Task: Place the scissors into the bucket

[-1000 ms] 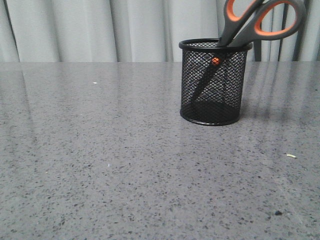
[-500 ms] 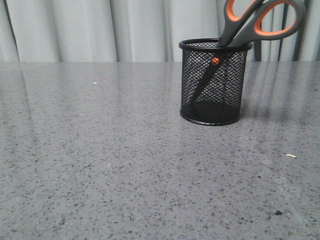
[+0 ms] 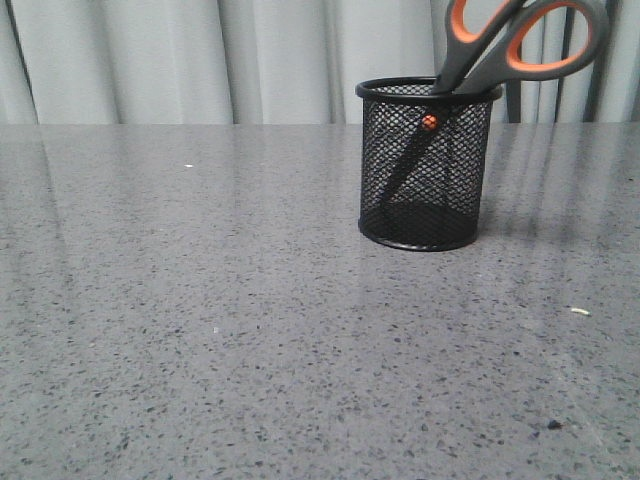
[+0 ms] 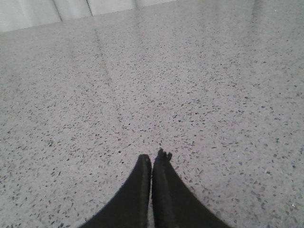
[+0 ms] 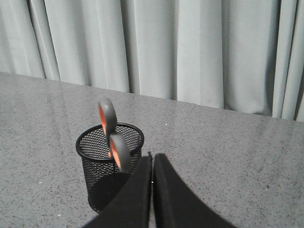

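The black wire-mesh bucket [image 3: 426,166] stands upright on the grey speckled table, right of centre in the front view. The scissors [image 3: 520,45] stand inside it, blades down, leaning to the right, with the grey, orange-lined handles above the rim and the orange pivot dot showing through the mesh. No gripper appears in the front view. In the right wrist view the bucket [image 5: 107,164] and the scissors' handles [image 5: 114,137] sit just beside my right gripper [image 5: 152,159], which is shut and empty. My left gripper [image 4: 153,159] is shut over bare table, holding nothing.
Pale curtains [image 3: 200,60] hang behind the table's far edge. A small pale crumb [image 3: 580,311] and a dark speck [image 3: 553,425] lie on the table at the right front.
None in the scene itself; the front view has shifted by a pixel or two, and bucket and scissors stand as before.
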`<state>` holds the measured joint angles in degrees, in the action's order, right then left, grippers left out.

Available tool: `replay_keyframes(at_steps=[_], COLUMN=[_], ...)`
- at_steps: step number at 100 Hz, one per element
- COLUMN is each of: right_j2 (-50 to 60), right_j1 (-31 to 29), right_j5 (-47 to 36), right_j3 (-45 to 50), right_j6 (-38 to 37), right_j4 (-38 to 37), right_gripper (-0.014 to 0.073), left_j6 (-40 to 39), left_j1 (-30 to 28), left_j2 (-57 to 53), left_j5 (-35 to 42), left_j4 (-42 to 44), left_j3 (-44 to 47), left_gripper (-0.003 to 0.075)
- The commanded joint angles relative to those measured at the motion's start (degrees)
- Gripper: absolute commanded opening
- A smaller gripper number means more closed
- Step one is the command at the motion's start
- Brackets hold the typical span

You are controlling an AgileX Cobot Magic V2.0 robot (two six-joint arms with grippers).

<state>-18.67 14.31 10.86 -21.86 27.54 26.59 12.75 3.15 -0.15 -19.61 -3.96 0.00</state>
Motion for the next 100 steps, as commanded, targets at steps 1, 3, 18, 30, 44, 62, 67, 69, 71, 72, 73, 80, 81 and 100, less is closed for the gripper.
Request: replay_keyframes(at_steps=[1,3,18,30,44,62,67,69,71,72,73,80,81,100], right_j2=[1.0,1.4,1.9,1.9,6.0,12.1,13.5,14.0,14.5,14.8,14.9,16.1,16.1,20.4], right_j1=[-1.3,-1.6,-1.6,-1.6,-3.4,-10.2,-12.0,-12.8,-13.3,-13.8,-14.0,-15.8,-16.1,-16.6], right_j5=[-5.5,-6.2,-8.4,-10.0,-9.7,-11.3,-10.9,-8.8,-7.7,-7.4,-6.8,-2.8,-2.4,5.8], right_j3=[0.9,1.7,6.7,11.3,16.3,22.2,23.1,22.9,22.9,22.9,22.9,22.9,22.9,23.0], right_j6=[0.5,0.5,0.5,0.5,-2.2,-22.3,-23.4,-23.4,-23.4,-23.4,-23.4,-23.4,-23.4,-23.4], right_j4=[0.5,0.5,-1.3,-3.3,-11.9,-24.5,-24.7,-24.7,-24.8,-24.8,-24.8,-24.8,-24.8,-24.7], right_gripper=[-0.0045,-0.0045,-0.0045,-0.0045,-0.0045,-0.0045,-0.0045,-0.0045,-0.0045,-0.0045,-0.0045,-0.0045,-0.0045,-0.0045], left_j6=[-0.6,-0.6,-0.6,-0.6,-0.6,-0.6,-0.6,-0.6,-0.6,-0.6,-0.6,-0.6,-0.6,-0.6], left_j1=[0.0,0.0,0.0,0.0,0.0,0.0,0.0,0.0,0.0,0.0,0.0,0.0,0.0,0.0], left_j2=[-1.5,-1.5,-1.5,-1.5,-1.5,-1.5,-1.5,-1.5,-1.5,-1.5,-1.5,-1.5,-1.5,-1.5], left_j5=[2.1,2.1,2.1,2.1,2.1,2.1,2.1,2.1,2.1,2.1,2.1,2.1,2.1,2.1], left_j4=[-1.2,-1.2,-1.2,-1.2,-1.2,-1.2,-1.2,-1.2,-1.2,-1.2,-1.2,-1.2,-1.2,-1.2], left_j3=[2.3,2.3,2.3,2.3,2.3,2.3,2.3,2.3,2.3,2.3,2.3,2.3,2.3,2.3], left_gripper=[-0.0020,-0.0020,-0.0020,-0.0020,-0.0020,-0.0020,-0.0020,-0.0020,-0.0020,-0.0020,-0.0020,-0.0020,-0.0020,-0.0020])
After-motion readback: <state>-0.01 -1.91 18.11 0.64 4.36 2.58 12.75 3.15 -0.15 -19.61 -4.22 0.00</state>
